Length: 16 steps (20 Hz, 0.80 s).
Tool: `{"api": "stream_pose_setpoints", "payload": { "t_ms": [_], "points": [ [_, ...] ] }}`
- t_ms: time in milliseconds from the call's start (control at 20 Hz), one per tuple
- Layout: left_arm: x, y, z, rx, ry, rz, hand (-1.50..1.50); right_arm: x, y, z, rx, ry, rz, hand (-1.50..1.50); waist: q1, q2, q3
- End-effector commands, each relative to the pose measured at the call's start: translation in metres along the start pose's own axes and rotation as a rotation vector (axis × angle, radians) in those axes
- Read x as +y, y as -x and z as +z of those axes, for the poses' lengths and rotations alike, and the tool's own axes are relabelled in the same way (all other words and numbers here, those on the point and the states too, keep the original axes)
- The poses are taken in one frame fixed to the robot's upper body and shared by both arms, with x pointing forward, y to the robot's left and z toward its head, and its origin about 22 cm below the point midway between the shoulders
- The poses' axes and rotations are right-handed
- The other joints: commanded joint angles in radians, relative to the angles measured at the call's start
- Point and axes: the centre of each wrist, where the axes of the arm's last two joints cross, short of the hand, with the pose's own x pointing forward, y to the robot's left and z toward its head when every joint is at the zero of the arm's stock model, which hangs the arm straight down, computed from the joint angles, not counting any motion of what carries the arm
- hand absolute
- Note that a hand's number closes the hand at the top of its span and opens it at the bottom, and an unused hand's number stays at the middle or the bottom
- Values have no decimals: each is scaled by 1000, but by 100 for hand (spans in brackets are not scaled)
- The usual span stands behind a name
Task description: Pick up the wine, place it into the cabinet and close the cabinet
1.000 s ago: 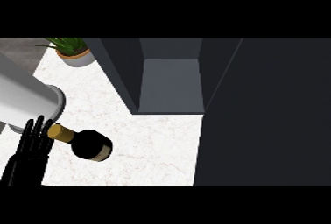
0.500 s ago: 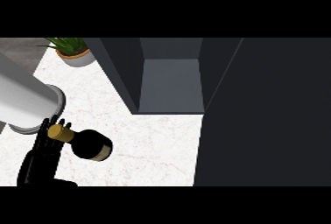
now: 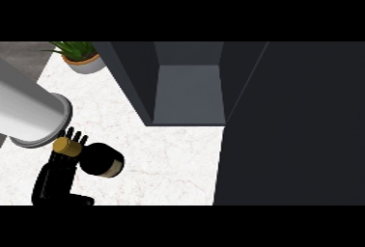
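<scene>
The wine bottle (image 3: 100,160) stands on the white marble counter (image 3: 164,164), seen from above: a black body with a gold cap (image 3: 68,146). My left hand (image 3: 55,178) is at its left side. Its straight fingers (image 3: 73,135) point up past the cap and lie against the neck, and the hand is open, not curled round the bottle. Its black wrist is at the lower left. The cabinet (image 3: 189,91) stands open, with a grey inside. Its dark door (image 3: 292,125) fills the right side. My right hand does not show.
A potted plant (image 3: 80,57) stands at the back left corner of the counter. Bare counter lies between the bottle and the cabinet's opening. The open door hides everything at the right.
My left hand has slid to the right, from beside the bottle to right against its neck, and the hand has come further into view. The bottle has not moved.
</scene>
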Motion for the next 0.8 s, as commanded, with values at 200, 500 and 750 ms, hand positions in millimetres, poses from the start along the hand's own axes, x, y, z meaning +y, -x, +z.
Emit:
{"api": "stream_pose_setpoints", "payload": {
  "t_ms": [200, 500, 750],
  "points": [
    [-3, 6, -15, -11, -8, 22, -150, 8, -27, 38, -55, -16, -62, -150, -6, -1, 0],
    [0, 24, -7, -19, 45, 108, 150, 2, -25, 20, -38, -30, -45, -150, -2, 0, 0],
    [-8, 14, -47, -31, 146, 82, 150, 2, -8, 8, -47, -27, -56, -150, -3, 1, 0]
  ]
}}
